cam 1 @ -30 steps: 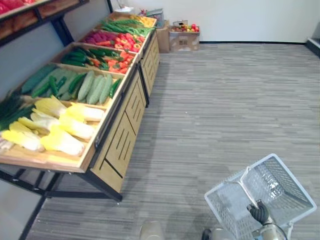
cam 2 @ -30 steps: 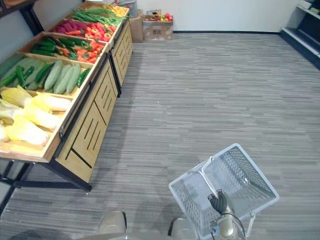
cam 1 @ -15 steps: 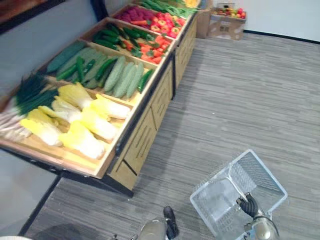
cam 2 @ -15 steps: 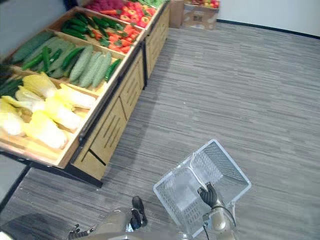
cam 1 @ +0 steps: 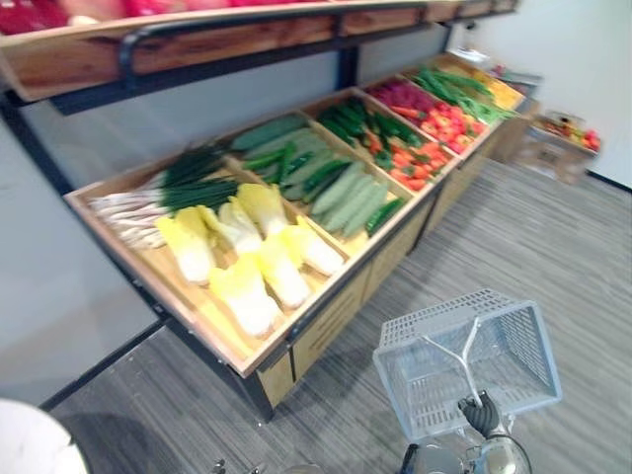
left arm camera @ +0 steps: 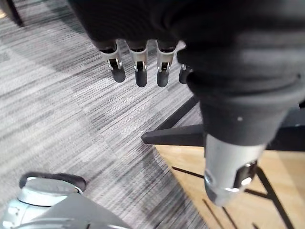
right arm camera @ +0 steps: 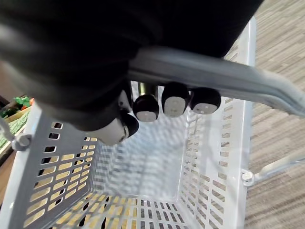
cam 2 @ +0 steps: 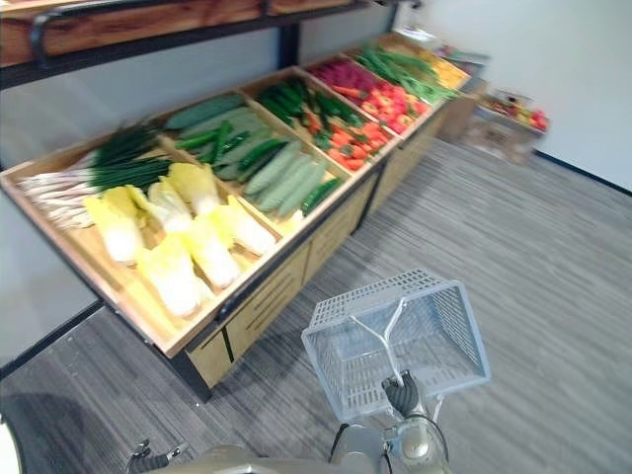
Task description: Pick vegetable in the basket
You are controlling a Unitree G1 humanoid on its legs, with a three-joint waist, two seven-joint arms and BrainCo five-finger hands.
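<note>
Our right robot hand (cam 1: pixel 481 413), lower right of the frame, is clenched round the handle (right arm camera: pixel 214 81) of the white basket (cam 1: pixel 513 341). The vegetables (cam 1: pixel 281 276) lie on the wooden bench (cam 1: pixel 331 321) at centre and upper left, well apart from that hand, with pale cabbages (cam 1: pixel 242 296) nearest and cucumbers (cam 1: pixel 348 197) beyond. Our left robot hand (left arm camera: pixel 138 64) hangs released.

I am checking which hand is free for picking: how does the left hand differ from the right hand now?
The left hand holds nothing; the right hand carries the empty basket. The left hand's fingers are straight, above the floor; the right hand's fingers curl round the basket's handle. Both have a dark cover and dark fingertips.
</note>
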